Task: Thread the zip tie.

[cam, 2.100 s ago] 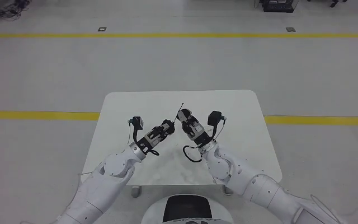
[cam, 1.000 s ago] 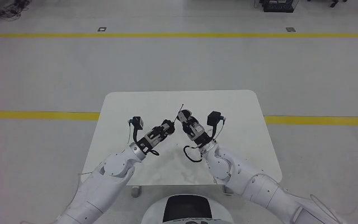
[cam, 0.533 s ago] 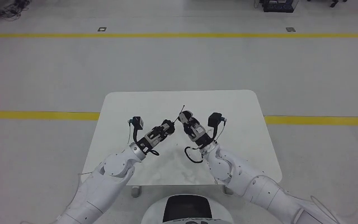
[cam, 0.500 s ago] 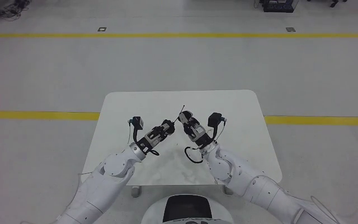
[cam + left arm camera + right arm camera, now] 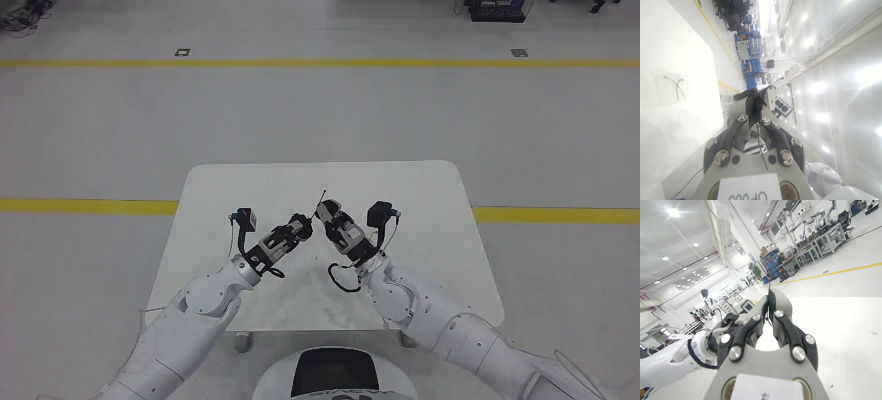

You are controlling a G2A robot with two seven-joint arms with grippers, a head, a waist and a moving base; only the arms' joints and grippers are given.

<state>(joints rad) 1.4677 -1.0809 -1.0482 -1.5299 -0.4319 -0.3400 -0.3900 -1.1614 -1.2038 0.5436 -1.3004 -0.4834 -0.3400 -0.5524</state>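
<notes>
Both arms hold their grippers up over the middle of the white table point(image 5: 420, 200), tips close together. My right gripper point(image 5: 321, 209) point(image 5: 769, 292) is shut on a thin black zip tie point(image 5: 769, 281). The tie's head end point(image 5: 322, 196) sticks out past the fingertips, and a short piece hangs between the fingers. My left gripper point(image 5: 303, 222) point(image 5: 754, 98) is shut on a black zip tie strip point(image 5: 762, 151) that trails back toward the wrist. I cannot tell whether both hold the same tie.
A clear bag with spare black zip ties point(image 5: 676, 88) lies flat on the table, away from the grippers. The left arm point(image 5: 696, 340) crosses close beside the right gripper. The table's side edges are well away from the grippers.
The right gripper has hardly moved. The left arm has kept still.
</notes>
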